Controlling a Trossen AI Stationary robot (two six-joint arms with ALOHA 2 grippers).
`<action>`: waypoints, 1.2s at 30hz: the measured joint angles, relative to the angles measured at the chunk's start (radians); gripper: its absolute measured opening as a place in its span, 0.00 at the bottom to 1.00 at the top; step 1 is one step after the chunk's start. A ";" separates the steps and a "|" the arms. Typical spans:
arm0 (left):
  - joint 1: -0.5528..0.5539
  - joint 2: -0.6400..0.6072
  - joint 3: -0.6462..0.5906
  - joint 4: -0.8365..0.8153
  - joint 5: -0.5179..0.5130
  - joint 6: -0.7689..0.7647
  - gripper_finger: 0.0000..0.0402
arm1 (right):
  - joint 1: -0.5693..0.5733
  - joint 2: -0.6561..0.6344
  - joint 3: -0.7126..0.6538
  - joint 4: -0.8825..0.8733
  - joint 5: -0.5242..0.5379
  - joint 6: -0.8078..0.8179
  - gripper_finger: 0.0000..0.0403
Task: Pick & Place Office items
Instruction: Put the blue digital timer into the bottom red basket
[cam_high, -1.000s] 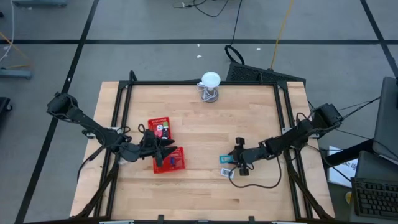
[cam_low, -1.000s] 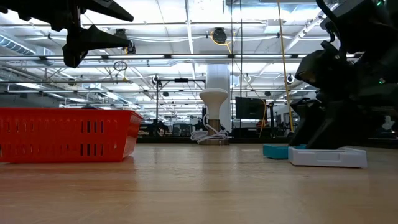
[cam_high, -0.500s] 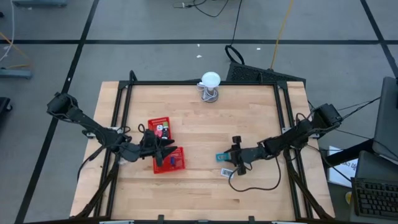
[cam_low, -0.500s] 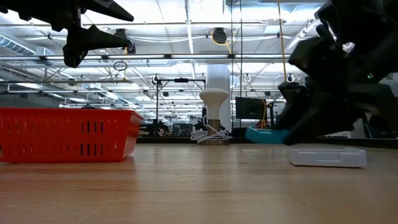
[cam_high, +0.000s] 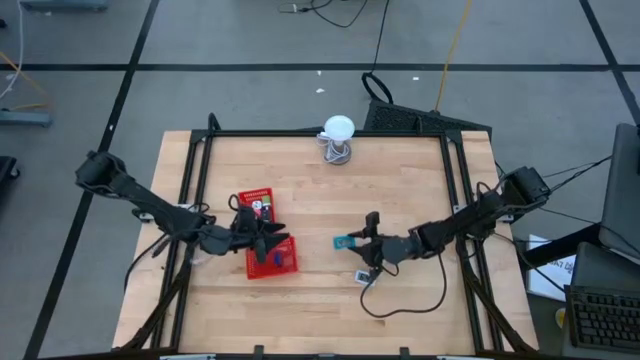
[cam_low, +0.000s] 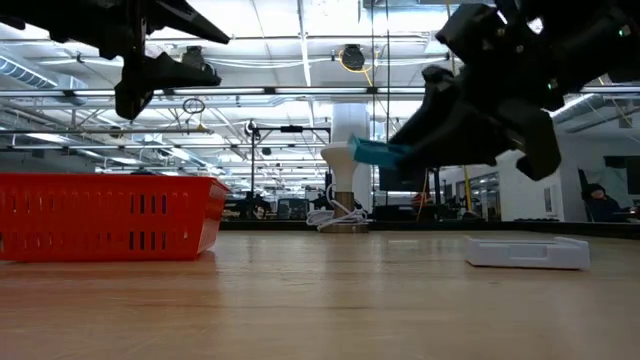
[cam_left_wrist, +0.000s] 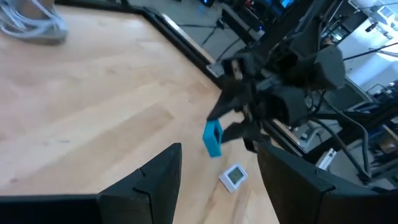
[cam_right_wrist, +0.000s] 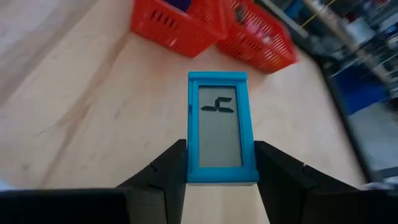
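teal, with a pale screen, the packet (cam_right_wrist: 220, 127) is sitting pinched between the jaws of our right gripper (cam_high: 358, 241), which are closing narrowly on its two long sides. we are holding it clear of the tabletop (cam_high: 320, 180), raised in the air in the low view (cam_low: 375, 152), roughly mid-table and to the right of the trays (cam_high: 264, 234). below and just in front of it, a small white device (cam_low: 526, 250) is lying flat on the wood; from above it is showing near the right arm (cam_high: 364, 277).

we are hanging our left gripper (cam_high: 262, 237) over the two red mesh trays, its jaws standing partly apart with nothing between them; the left wrist view is looking past them (cam_left_wrist: 160, 177) toward the packet (cam_left_wrist: 212, 138) across the table. small coloured pieces (cam_high: 262, 210) are lying in the farther tray. at the far edge of the tabletop a white lamp with its cord around a solid base (cam_high: 338, 138) is standing.
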 joint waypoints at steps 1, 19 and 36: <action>0.004 0.014 -0.001 0.022 0.012 -0.002 0.53 | 0.002 0.000 0.007 0.000 0.023 -0.022 0.36; 0.099 0.356 0.005 0.456 0.099 -0.025 0.53 | 0.034 0.000 0.094 0.005 0.133 -0.156 0.36; 0.153 0.565 0.315 0.346 0.238 0.181 0.53 | 0.048 -0.001 0.091 0.016 0.207 -0.165 0.36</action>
